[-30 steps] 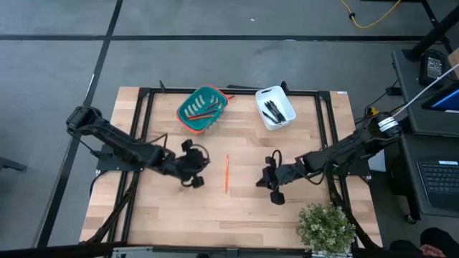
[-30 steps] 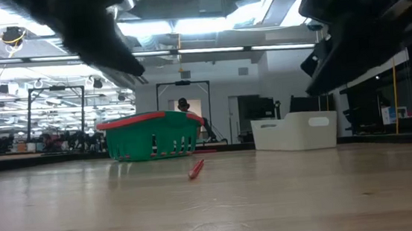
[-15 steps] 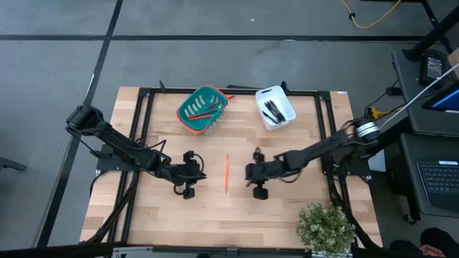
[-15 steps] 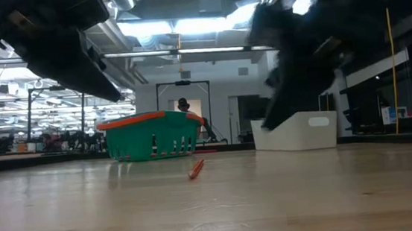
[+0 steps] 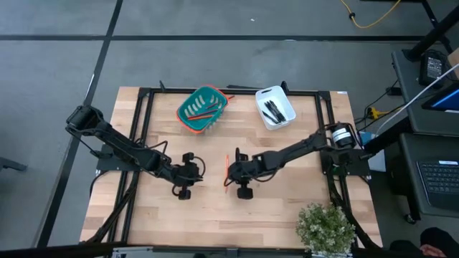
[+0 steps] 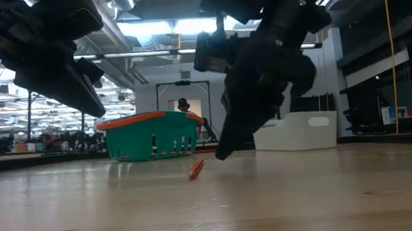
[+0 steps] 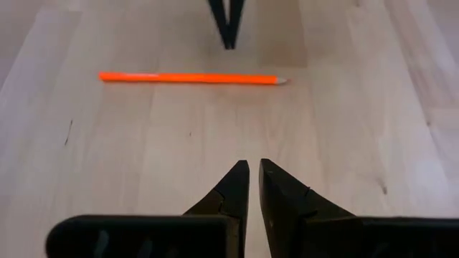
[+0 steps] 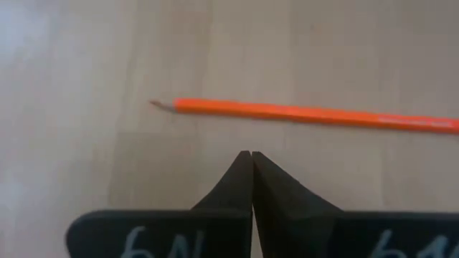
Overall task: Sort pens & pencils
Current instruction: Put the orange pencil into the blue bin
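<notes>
One orange pencil (image 5: 226, 170) lying alone on the bare wood of the table (image 5: 287, 215), between the two arms, lengthwise toward the bins. Right gripper (image 5: 231, 170) down low just beside it, fingers pressed together tip to tip, holding nothing; pencil point and shaft just ahead of those tips in the right wrist view (image 8: 308, 115). Left gripper (image 5: 197, 170) near the pencil's other side, a little apart from it, fingers drawn in to a thin slit, also holding nothing; same pencil across the left wrist view (image 7: 190, 77). At the table's far edge, two containers: one green basket (image 5: 213, 122) with an orange rim, holding a few more pencils (image 5: 203, 112), exact count unclear; one white bin (image 5: 267, 123) holding some black pens (image 5: 273, 110), roughly three or four, too small to count surely. One potted plant (image 5: 326, 228) at the near right corner.
</notes>
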Motion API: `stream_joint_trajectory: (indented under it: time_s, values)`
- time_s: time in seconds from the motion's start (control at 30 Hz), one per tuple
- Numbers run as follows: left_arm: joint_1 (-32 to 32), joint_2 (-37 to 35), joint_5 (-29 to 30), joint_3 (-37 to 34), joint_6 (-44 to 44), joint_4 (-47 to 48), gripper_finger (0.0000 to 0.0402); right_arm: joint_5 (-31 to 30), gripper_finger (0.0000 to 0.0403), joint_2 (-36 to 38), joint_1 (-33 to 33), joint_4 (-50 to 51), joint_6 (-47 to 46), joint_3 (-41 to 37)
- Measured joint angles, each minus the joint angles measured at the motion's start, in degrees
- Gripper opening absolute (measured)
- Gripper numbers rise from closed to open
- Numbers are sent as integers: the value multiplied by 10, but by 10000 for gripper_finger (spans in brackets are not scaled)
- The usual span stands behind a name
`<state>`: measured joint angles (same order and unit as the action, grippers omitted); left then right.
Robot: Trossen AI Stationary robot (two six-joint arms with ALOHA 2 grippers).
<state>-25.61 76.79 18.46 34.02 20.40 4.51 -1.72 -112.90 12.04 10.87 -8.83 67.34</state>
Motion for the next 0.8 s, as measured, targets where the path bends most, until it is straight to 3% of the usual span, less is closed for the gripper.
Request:
stream_joint_trajectory:
  time_s: [0.8]
  values:
    - [-1,0,0,0,0,8,27,-1,0,-27,-29,-80,10,0]
